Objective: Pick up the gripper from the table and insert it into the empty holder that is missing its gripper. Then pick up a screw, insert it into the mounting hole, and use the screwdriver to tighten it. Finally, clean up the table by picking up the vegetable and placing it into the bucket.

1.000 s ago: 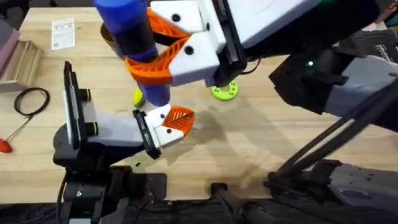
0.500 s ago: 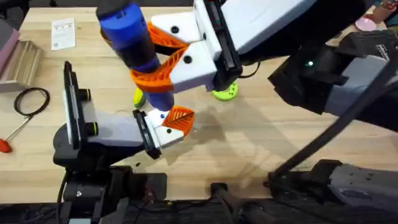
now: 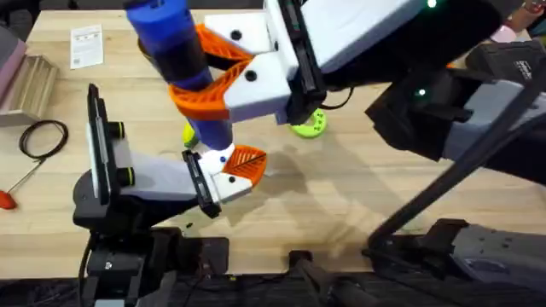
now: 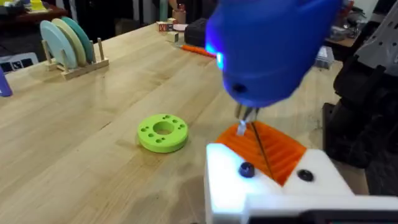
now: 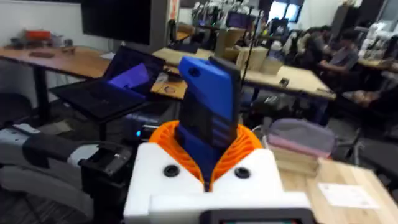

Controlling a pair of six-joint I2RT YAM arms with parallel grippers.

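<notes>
My right gripper (image 3: 205,81) reaches across from the right and is shut on the blue screwdriver (image 3: 175,60), orange pads (image 5: 245,146) clamping its body (image 5: 208,118). The screwdriver stands nearly upright, a light glowing at its lower end. Its thin bit (image 4: 254,135) points down at the orange gripper tip (image 4: 273,149) seated in the white holder (image 4: 261,190) on my left gripper (image 3: 243,166). A dark screw head (image 4: 247,169) sits in the holder just beside the bit. A yellow-green vegetable (image 3: 188,134) peeks out behind the screwdriver. The bucket is mostly hidden.
A green ring with holes (image 3: 308,124) lies on the table (image 3: 341,196) beyond the holder. At the far left are a black cable loop (image 3: 43,136), a red-handled tool (image 3: 7,199), a wooden rack (image 3: 30,85) and a paper card (image 3: 86,45).
The screwdriver's top has swayed slightly to the left with the right gripper, while its bit stays at the holder. The left arm has not moved.
</notes>
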